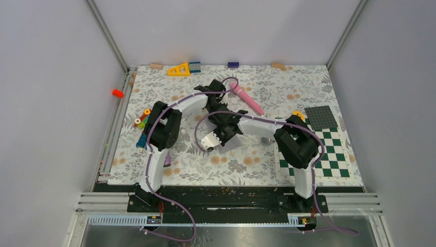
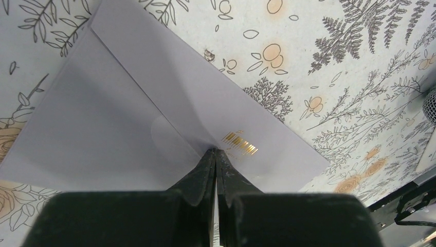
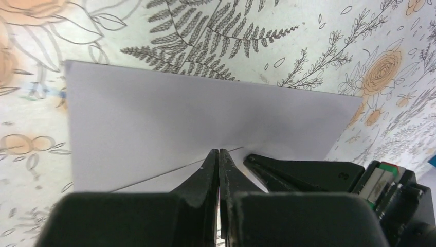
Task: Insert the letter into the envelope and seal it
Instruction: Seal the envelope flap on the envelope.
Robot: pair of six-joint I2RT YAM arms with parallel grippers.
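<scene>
**Status, as seen from the wrist and top cams**

1. Envelope [image 2: 128, 103]: pale grey-lavender, lies flat on the floral table [image 1: 288, 87], approx. centre, under both wrists. From the top cam only a grey corner shows below the arms. Flap looks folded down onto the body. Cannot tell whether it is stuck. Gold print [image 2: 239, 143] sits just beside the flap's point.
2. L gripper [image 2: 216, 154]: jaws closed tight, no gap, nothing between them. Tips rest on the envelope at the point where the flap creases meet.
3. R gripper [image 3: 218, 153]: jaws likewise closed, empty. Tips touch the envelope's surface near its middle, on a thin fold line. L gripper's fingers are visible just beside it in the R wrist cam.
4. Letter: not visible in any view.

**Surroundings (top cam)**

- Green/white checker mat [image 1: 313, 154]: near R edge, well apart from the envelope.
- Dark grey stud plate [image 1: 321, 117]: touching the mat's far side.
- Pink marker [image 1: 247, 98]: beyond the arms, lying diag.
- Yellow triangle [image 1: 179, 69] and blue block [image 1: 195, 66]: far edge, side by side.
</scene>
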